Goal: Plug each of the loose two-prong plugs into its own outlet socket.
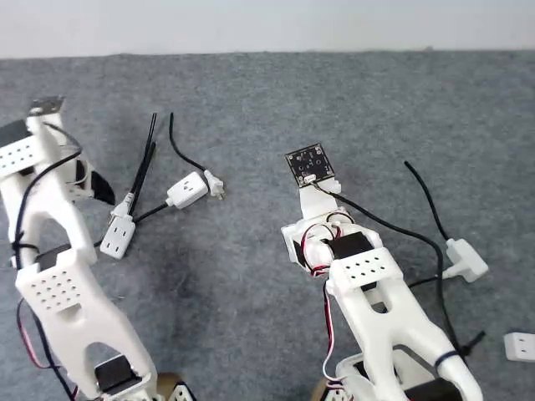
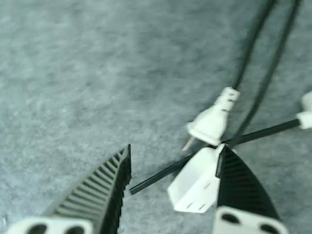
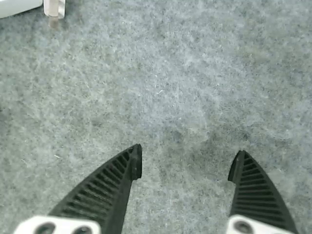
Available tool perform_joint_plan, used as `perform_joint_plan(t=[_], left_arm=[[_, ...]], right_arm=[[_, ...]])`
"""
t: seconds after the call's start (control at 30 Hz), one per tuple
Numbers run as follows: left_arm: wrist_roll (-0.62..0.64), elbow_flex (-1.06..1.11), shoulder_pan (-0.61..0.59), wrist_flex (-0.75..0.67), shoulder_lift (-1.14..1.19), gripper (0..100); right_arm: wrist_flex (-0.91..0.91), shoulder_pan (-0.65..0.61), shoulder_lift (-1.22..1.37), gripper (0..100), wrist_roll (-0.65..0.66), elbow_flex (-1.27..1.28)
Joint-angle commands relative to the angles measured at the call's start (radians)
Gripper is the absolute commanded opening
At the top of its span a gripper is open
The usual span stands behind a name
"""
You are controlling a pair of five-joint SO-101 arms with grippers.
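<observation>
Left gripper (image 2: 174, 147) is partly open and grasps nothing. One finger (image 2: 239, 185) overlaps the edge of a white socket (image 2: 192, 185) in the wrist view; touching or just in front, can't tell. The other finger (image 2: 109, 192) is over bare carpet (image 2: 73, 73). The plug (image 2: 212, 119) lies just beside the socket, not inserted, with its prongs toward the lower left of that frame. A black cable (image 2: 253, 44) runs from the plug to the upper right. A crossing cable (image 2: 263, 132) passes between plug and socket, from the right edge to lower centre.

Right gripper (image 3: 188, 150) is spread wide and empty, both fingers over carpet. In the upper left corner of its wrist view there is one prong (image 3: 53, 9) beside a bit of white body.

High view:
- **Arms:** left arm (image 1: 50, 276) along the left edge, right arm (image 1: 368, 284) centre-right.
- **Left pair:** socket and plug sit left of centre.
- **Second plug** (image 1: 188, 190): just right of that pair, loose, prongs pointing right.
- **Third plug** (image 1: 464, 257): right of centre, unplugged, on a black lead.
- **Second socket** (image 1: 520, 345): at the lower right edge, apart from the third plug.
</observation>
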Motion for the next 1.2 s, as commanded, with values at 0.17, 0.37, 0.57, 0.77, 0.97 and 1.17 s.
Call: perform_joint_plan(t=[0.17,0.37,0.57,0.77,0.97,1.17], left_arm=[[-0.006,-0.09,0.097,-0.017,0.115,27],[0.038,-0.133,0.112,0.054,0.176,27],[0.031,-0.165,0.103,0.032,0.206,27],[0.034,-0.249,0.115,0.075,0.178,27],[0.031,-0.282,0.115,0.074,0.157,27],[0.031,-0.294,0.097,0.055,0.172,27]], right_arm=[[0.004,0.013,-0.007,29.2,-0.008,-0.026],[0.001,0.013,-0.007,29.2,-0.008,-0.026],[0.004,0.013,-0.012,29.2,-0.008,-0.026],[0.002,0.013,-0.008,29.2,-0.008,-0.026],[0.002,0.013,-0.01,29.2,-0.008,-0.026],[0.001,0.013,-0.005,29.2,-0.008,-0.026]])
